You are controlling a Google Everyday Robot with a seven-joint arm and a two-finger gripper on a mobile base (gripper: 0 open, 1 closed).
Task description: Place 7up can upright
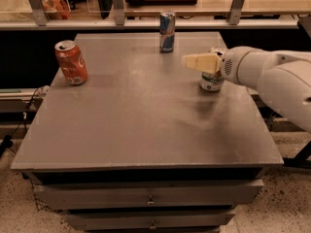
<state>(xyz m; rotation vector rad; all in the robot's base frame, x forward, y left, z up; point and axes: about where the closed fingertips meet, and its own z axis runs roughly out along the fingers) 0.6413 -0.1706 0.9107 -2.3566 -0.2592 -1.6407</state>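
Camera view, tool (188,61) at upright 7up can (212,83)

Pincer (195,61) at 7up can (212,83), orange can (71,63) far left, blue can (167,31) at back, tabletop (136,125) middle open

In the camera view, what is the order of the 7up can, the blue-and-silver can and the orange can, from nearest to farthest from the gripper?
The gripper hovers over the right side of the table.
1. 7up can: just behind the gripper's fingers, right side.
2. Blue-and-silver can: at the back, near the middle.
3. Orange can: far left side.
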